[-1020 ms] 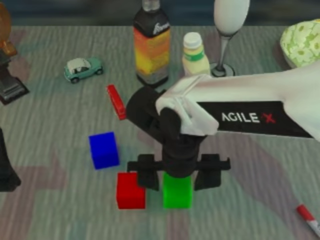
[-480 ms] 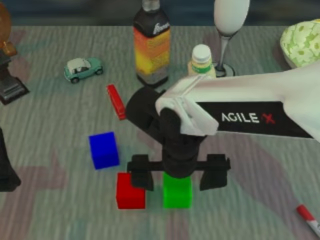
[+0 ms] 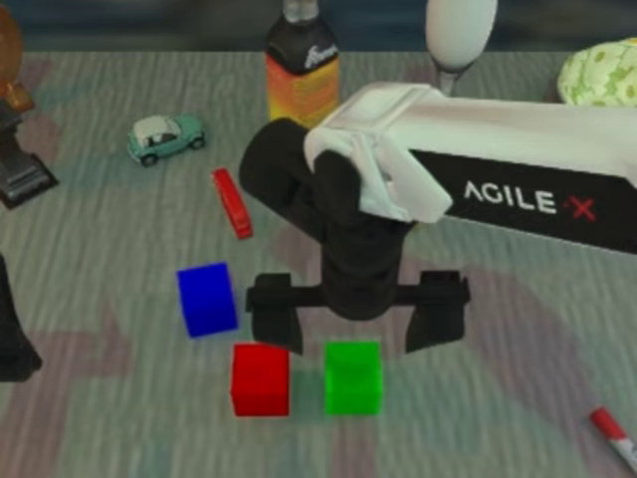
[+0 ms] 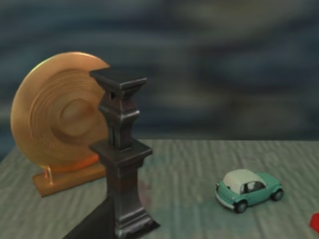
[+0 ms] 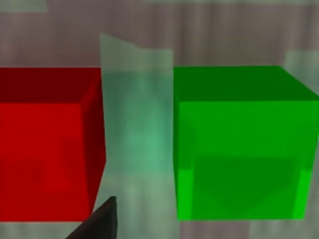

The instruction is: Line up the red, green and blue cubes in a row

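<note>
Three cubes sit toward the tabletop's near edge, left of its middle: the red cube and the green cube rest side by side with a narrow strip of table between them, and the blue cube stands just behind and to the left of the red one, out of their line. Above and slightly behind the green cube hangs the right gripper, its fingers spread wide and holding nothing; the left finger sits over the back of the red cube, the right finger beyond the green cube's right side; neither cube is touched. From the right wrist both cubes fill the view, red and green, apart; a dark fingertip shows at the bottom edge. Farther back lie a thin red bar, a toy car and a bottle.
</note>
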Controlling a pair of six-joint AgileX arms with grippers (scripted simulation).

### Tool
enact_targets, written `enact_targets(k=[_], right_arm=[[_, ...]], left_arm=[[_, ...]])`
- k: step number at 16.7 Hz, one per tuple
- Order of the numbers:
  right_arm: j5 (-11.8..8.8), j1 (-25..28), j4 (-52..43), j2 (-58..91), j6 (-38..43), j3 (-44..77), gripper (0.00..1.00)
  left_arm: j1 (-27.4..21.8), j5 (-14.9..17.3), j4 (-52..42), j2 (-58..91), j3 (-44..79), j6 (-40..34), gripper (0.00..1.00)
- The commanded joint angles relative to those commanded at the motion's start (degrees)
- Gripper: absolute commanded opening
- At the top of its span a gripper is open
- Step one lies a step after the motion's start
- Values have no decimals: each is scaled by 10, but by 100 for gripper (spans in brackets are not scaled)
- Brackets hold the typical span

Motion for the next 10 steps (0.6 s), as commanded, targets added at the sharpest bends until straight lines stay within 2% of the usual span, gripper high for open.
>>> enact_targets(k=[6,10], right_arm=[[0,-3,-11,-5,-1,7,100],[10,-27,17,-60,-26,-39,100]], left_arm=[[0,0,0,0,0,0,100],[-14,1,-31,48,47,28,100]])
